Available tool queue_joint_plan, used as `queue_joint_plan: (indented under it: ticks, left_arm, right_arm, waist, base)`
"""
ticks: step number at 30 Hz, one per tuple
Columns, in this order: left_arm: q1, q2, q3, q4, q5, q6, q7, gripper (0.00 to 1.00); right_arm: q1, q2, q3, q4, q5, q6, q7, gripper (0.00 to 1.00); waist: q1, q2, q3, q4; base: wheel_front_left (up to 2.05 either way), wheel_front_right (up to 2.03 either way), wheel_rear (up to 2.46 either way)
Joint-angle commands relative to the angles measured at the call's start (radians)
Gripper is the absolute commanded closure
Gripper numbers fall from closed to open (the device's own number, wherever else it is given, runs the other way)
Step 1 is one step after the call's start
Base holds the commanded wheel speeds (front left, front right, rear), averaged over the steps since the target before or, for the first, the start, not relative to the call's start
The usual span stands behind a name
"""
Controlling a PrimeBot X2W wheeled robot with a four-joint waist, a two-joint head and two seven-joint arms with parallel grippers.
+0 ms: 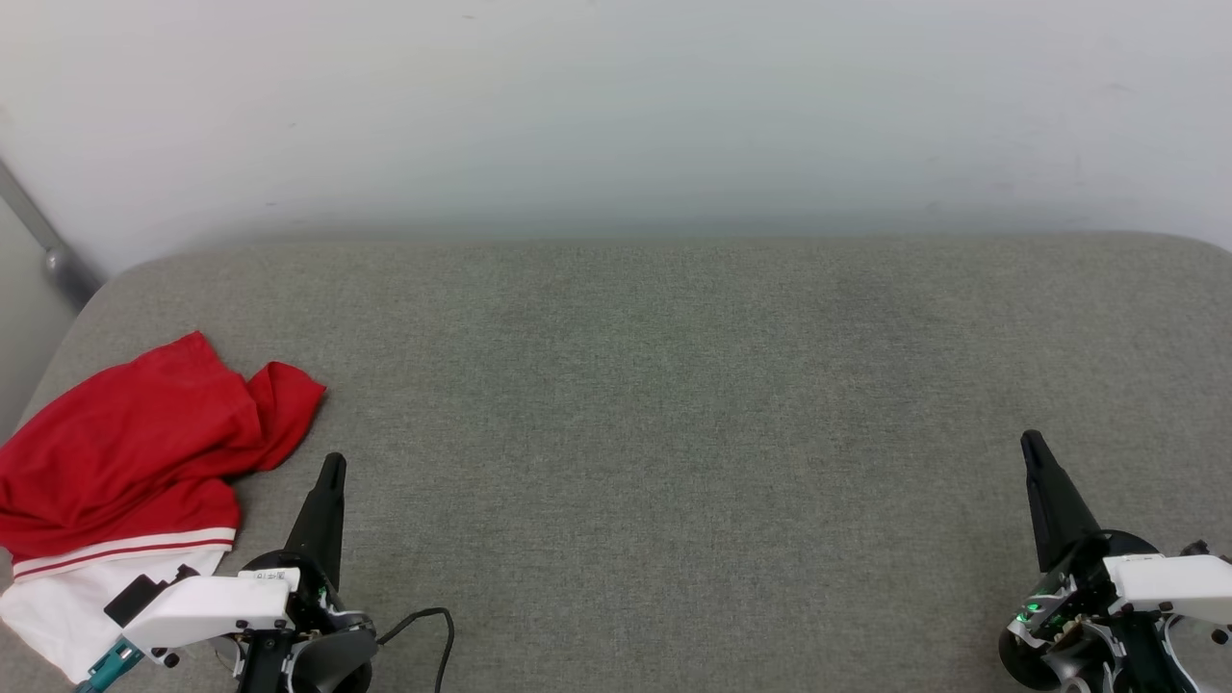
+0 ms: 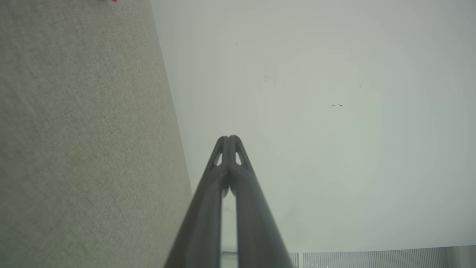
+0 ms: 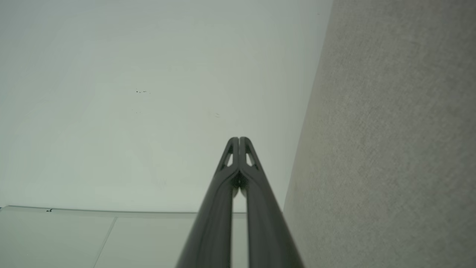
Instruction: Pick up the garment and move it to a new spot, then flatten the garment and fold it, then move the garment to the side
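The garment (image 1: 135, 452) lies crumpled at the left edge of the grey cushioned surface (image 1: 674, 385): red cloth with a white sleeve and red-and-white striped trim toward the front. A tiny red speck of the garment (image 2: 113, 0) sits at the top edge of the left wrist view. My left gripper (image 1: 333, 464) is shut and empty, its tip just right of the garment, apart from it. Its fingertips meet in the left wrist view (image 2: 229, 138). My right gripper (image 1: 1031, 441) is shut and empty at the lower right, far from the garment, fingertips together (image 3: 239, 139).
A pale wall (image 1: 616, 115) rises behind the cushioned surface. A grey metal bar (image 1: 43, 241) slants down at the far left. A black cable (image 1: 433, 626) loops beside my left wrist.
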Motion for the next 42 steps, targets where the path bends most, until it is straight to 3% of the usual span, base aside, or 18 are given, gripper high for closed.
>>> queue_joint_plan:
  ticks: [1, 42]
  left_arm:
    - [-0.006, -0.001, 0.000, 0.000, -0.002, -0.003, 0.000, 1.00]
    - [-0.006, -0.001, 0.000, 0.000, -0.002, -0.003, -0.001, 1.00]
  right_arm:
    - [-0.013, 0.003, 0.000, 0.001, -0.005, 0.000, 0.000, 1.00]
    - [-0.013, 0.003, 0.000, 0.001, -0.005, 0.000, 0.000, 1.00]
  waist:
    - [0.0000, 0.0000, 0.000, 0.000]
    - [0.0000, 0.0000, 0.000, 0.000]
  base:
    - [0.00, 0.00, 0.00]
    - [0.00, 0.00, 0.00]
